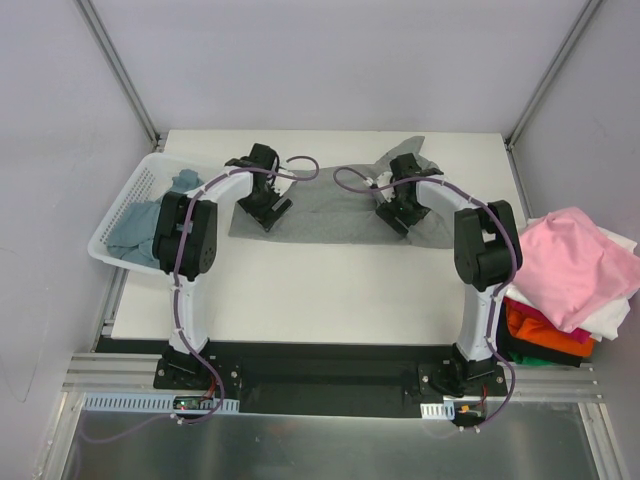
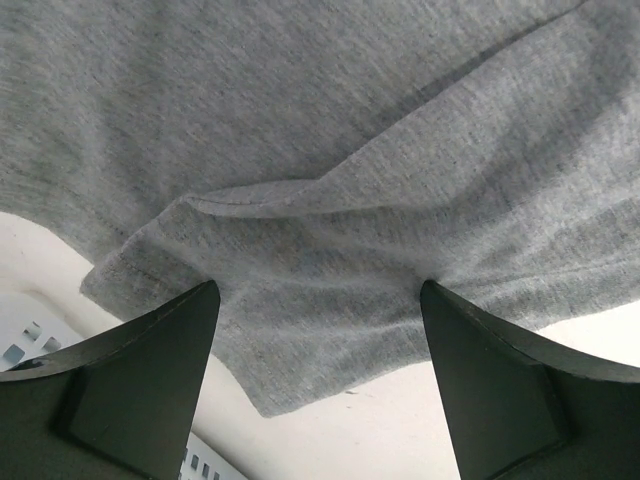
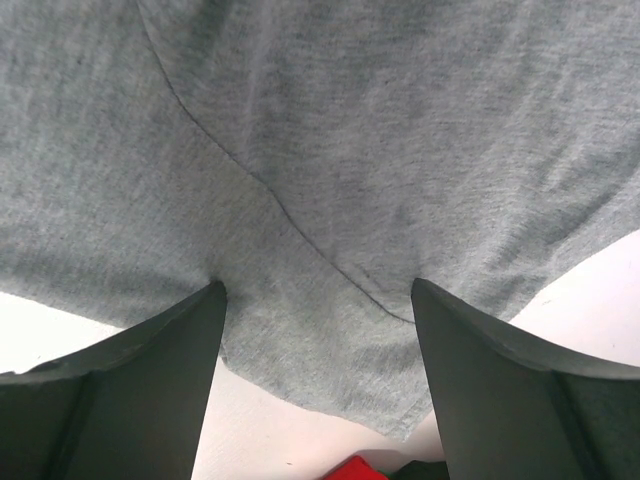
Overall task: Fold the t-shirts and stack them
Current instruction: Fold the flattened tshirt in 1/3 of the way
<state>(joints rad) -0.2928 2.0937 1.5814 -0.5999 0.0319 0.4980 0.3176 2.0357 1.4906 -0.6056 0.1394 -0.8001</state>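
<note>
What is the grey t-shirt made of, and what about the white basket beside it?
The grey t-shirt looks like soft knitted cloth, matte and speckled with lighter flecks; it wrinkles and has a stitched hem. The basket looks like hard white plastic, smooth, with moulded slots in its wall.

1. Soft cloth t-shirts: five I can count. There is one heather-grey t-shirt [image 1: 335,215], one blue-teal t-shirt [image 1: 130,232], one pink t-shirt [image 1: 575,265], one white t-shirt [image 1: 612,320] and one orange t-shirt [image 1: 540,335]. The darker cloth [image 1: 520,352] under that pile is too hidden to count.
2. White plastic slatted basket [image 1: 122,205]: one.
3. White-and-black robot arms: two, the left arm [image 1: 185,240] and the right arm [image 1: 485,245].
4. Black two-finger tools: two, the left tool [image 2: 320,330] and the right tool [image 3: 318,330].
5. White desk [image 1: 330,300]: one.
</note>
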